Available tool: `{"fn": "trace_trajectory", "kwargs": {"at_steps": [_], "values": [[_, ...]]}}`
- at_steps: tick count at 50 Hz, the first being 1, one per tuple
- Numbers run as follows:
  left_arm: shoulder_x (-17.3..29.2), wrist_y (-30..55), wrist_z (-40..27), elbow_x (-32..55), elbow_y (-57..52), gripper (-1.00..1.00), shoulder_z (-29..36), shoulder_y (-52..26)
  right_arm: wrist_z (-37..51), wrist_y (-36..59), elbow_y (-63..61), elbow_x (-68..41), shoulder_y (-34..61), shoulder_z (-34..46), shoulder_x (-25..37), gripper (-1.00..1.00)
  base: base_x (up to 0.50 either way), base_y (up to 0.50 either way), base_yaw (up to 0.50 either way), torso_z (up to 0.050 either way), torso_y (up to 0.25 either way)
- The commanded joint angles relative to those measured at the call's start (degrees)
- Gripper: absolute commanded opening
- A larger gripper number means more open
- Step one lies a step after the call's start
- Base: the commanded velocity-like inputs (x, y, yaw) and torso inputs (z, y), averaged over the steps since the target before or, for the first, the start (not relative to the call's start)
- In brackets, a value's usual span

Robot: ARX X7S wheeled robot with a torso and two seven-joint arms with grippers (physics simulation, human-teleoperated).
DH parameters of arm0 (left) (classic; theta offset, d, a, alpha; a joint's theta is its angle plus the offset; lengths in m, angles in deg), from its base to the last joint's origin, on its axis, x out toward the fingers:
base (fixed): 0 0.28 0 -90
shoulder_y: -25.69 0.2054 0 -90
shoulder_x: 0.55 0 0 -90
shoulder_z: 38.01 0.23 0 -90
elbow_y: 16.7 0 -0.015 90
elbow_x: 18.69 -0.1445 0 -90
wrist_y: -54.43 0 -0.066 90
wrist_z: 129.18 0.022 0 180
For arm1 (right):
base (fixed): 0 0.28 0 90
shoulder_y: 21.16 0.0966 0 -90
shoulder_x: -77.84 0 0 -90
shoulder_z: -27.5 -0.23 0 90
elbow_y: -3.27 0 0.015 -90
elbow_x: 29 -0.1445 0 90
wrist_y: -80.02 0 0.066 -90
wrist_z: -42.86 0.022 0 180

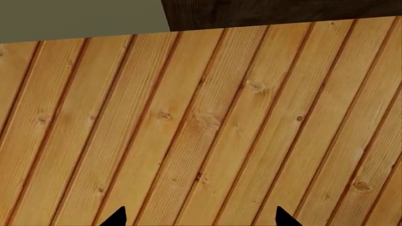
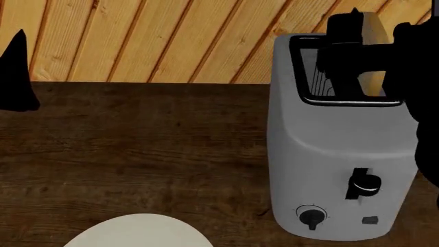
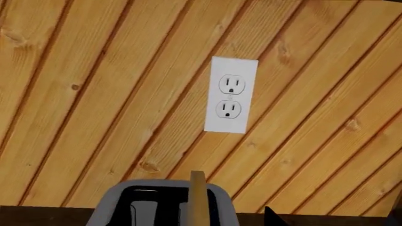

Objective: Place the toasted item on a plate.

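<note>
The right gripper [image 2: 357, 51] is open around the toast [image 2: 373, 31] in the toaster [image 2: 336, 154]; close it, then lift straight up, clear of the slot, before swinging left and near to the plate [image 2: 137, 231]. The left gripper [image 1: 197, 217] is open.

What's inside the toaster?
A slice of bread sticks up out of the toaster slot, with the right pincer around it. Wire guides show in the slot; the bread's lower part is hidden.

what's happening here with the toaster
The right gripper is at the slot of the grey toaster, around a bread slice standing up out of it; it has not closed yet. The cream plate waits near the counter's front edge. The left gripper hangs idle, off to the side.
</note>
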Motion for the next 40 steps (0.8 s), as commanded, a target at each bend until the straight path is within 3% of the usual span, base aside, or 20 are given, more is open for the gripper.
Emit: {"fn": "trace_trajectory", "kwargs": {"at_steps": [1,40], "values": [[0.06,-0.24,-0.10,0.04,0.17,1.00,0.37,0.02,1.17,1.41,8.40,-2.40,4.27,0.49,1.13,1.00,0.00,0.00,0.00,0.000,0.000],[0.57,-1.07,-0.37,0.31,0.48,1.00,0.96,0.77,-0.35,-9.57,25.52,0.29,4.36,7.56,-0.53,1.00,0.00,0.00,0.00,0.000,0.000]]}}
